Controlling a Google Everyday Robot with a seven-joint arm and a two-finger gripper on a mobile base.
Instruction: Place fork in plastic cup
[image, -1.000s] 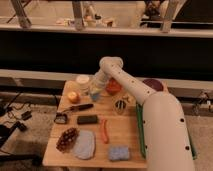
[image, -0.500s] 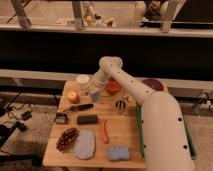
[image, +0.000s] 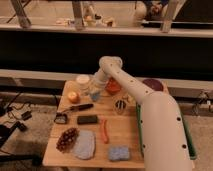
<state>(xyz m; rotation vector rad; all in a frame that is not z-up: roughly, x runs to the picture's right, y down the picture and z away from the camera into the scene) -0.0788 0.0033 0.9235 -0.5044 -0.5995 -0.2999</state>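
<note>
The light-blue plastic cup (image: 95, 95) stands near the back left of the wooden table (image: 127, 135), between the orange fruit (image: 73, 96) and a red-orange bowl (image: 112, 86). My gripper (image: 93, 88) hangs right over the cup, with the arm reaching across from the right. A dark-handled utensil (image: 77, 107) lies on the table in front of the fruit. I cannot tell whether it is the fork or whether one is in the gripper.
A white round tub (image: 82, 80) stands behind the cup and a small metal cup (image: 120, 106) mid-table. A dark red plate (image: 152, 85) is back right. Toward the front lie a black block (image: 87, 119), an orange stick (image: 104, 131), a pine cone (image: 66, 139), a grey cloth (image: 84, 145) and a blue sponge (image: 119, 153).
</note>
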